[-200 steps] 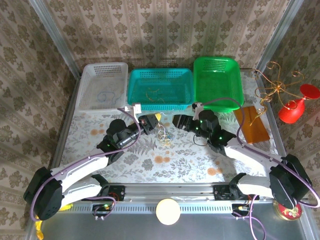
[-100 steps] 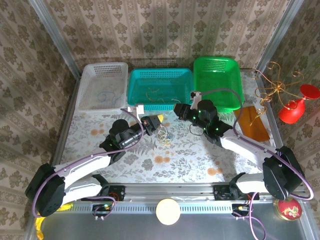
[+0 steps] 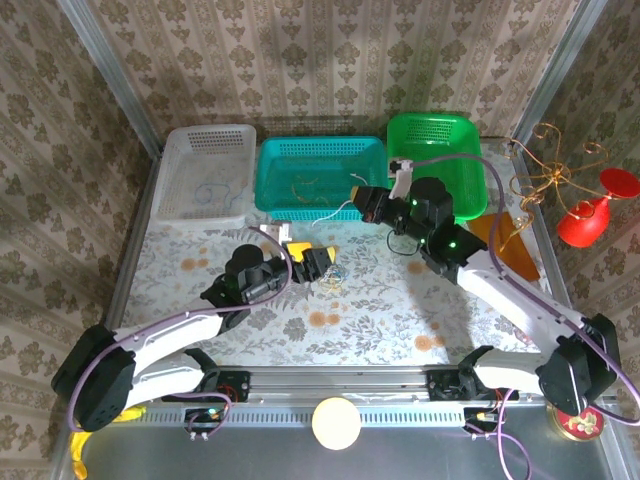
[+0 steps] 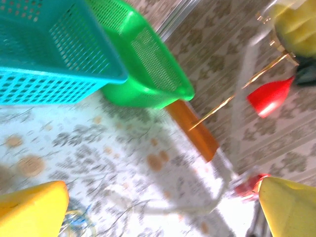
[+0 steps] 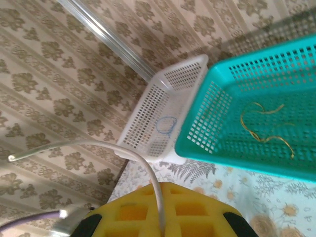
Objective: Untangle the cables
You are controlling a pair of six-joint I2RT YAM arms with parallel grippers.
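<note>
The right pincer (image 3: 360, 200) pinches a white cable (image 5: 148, 170) that trails left by the teal basket (image 3: 320, 146). The left pincer (image 3: 315, 262), spread wide, is nearer the clump (image 3: 331, 280) on the worktop (image 3: 380, 310).

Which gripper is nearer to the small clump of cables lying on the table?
Left. The left gripper stands open just beside the clump; the right gripper is farther back, by the teal basket, shut on a pale cable.
</note>
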